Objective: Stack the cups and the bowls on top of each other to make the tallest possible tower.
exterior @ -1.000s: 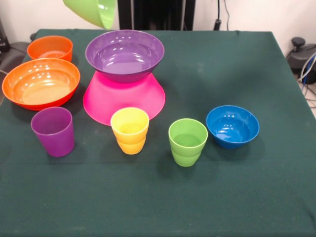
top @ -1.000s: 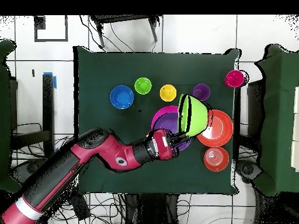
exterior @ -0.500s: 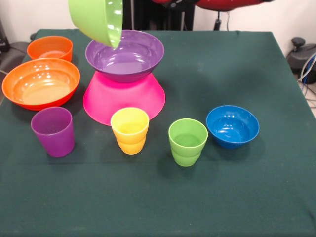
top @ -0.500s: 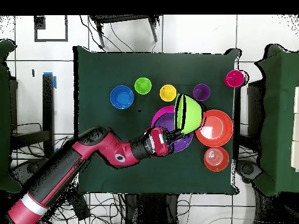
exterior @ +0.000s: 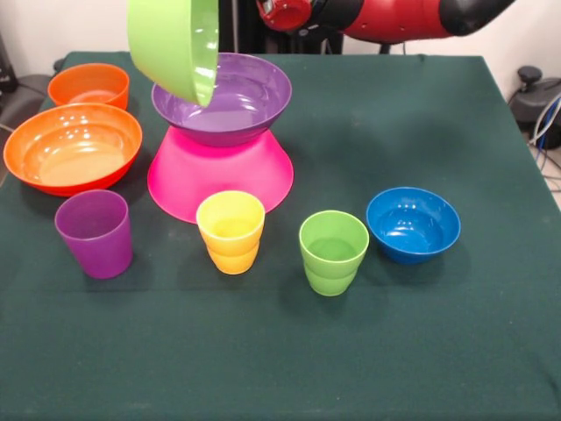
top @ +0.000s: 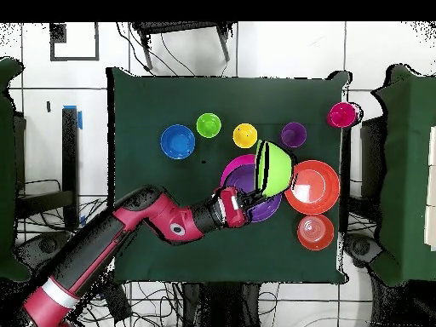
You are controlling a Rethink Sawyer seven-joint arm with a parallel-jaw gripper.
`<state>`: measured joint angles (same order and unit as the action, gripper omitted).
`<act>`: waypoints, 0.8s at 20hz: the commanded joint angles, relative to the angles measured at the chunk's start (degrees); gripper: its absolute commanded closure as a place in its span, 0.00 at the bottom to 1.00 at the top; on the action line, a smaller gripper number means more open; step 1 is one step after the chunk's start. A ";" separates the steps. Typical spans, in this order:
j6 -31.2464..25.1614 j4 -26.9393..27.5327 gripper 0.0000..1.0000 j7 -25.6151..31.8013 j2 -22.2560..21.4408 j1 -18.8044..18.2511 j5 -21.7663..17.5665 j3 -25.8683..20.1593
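Where the green cloth counter (exterior: 368,351) lies nearest: ribbed yellow cup (exterior: 230,231) and green cup (exterior: 333,252), smooth purple cup (exterior: 95,233), glossy blue bowl (exterior: 413,224). Behind them, purple bowl (exterior: 230,98) sits upright on inverted pink bowl (exterior: 219,173); two orange bowls (exterior: 73,147) beside. Lime bowl (exterior: 175,41), tipped on edge, hangs over the purple bowl's rim, top cut off. Gripper (top: 249,203) clamps the lime bowl's rim overhead; fingers hard to make out.

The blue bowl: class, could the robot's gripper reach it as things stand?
Probably not yet. The blue bowl stands alone on open cloth with nothing over it, but the gripper is shut on the green bowl, held tilted above the purple bowl. It would have to set that down first.
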<state>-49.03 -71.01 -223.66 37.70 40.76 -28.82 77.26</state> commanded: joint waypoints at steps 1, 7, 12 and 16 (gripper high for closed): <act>-5.55 9.31 1.00 -1.79 3.93 -1.68 3.21 -5.57; -5.94 9.54 1.00 -2.50 5.03 -2.03 2.87 -4.95; -6.17 9.67 1.00 -2.17 5.00 -1.83 3.47 -5.21; -6.07 9.73 1.00 -1.43 4.44 -1.34 4.30 -5.87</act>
<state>-51.65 -69.69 -223.66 41.36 39.95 -27.95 77.27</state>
